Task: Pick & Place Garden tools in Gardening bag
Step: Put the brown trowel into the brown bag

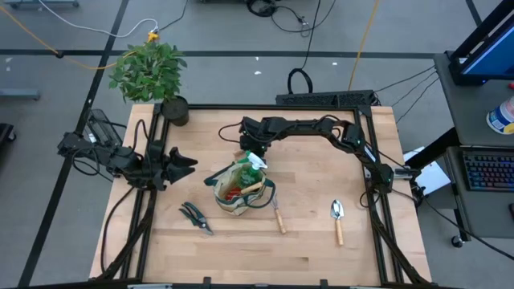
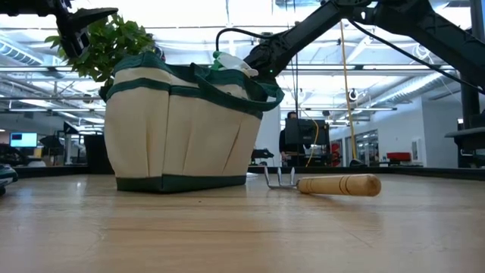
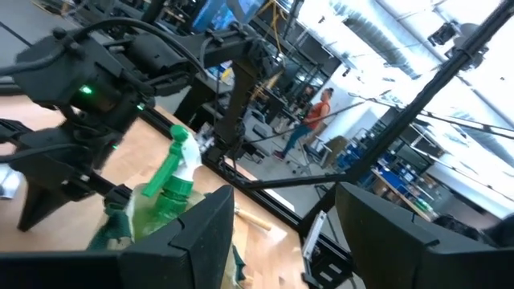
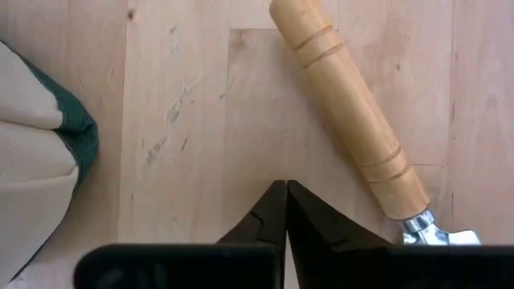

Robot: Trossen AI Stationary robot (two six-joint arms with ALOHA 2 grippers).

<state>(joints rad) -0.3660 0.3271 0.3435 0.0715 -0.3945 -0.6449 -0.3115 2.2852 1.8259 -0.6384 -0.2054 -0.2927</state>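
The beige gardening bag point(image 1: 241, 193) with green trim stands mid-table and also shows in the low view point(image 2: 182, 129). The green spray bottle point(image 1: 254, 164) sticks up out of the bag's far side, its white trigger on top point(image 3: 181, 138). Red gloves point(image 1: 232, 193) lie inside the bag. My right gripper point(image 1: 256, 151) hangs just above the table, beside the bag. It is shut and empty point(image 4: 286, 201). My left gripper point(image 1: 183, 163) hovers left of the bag, open and empty point(image 3: 281, 241). The black shears point(image 1: 195, 217), the rake point(image 1: 279, 217) and the trowel point(image 1: 338, 218) lie flat on the table.
The potted plant point(image 1: 150, 71) in its black pot point(image 1: 174, 110) stands at the far left corner. The rake's wooden handle point(image 4: 349, 120) lies close to the right of the bag point(image 4: 40, 152). Bare wood lies along the near edge. A person point(image 3: 309, 120) stands in the room beyond the table.
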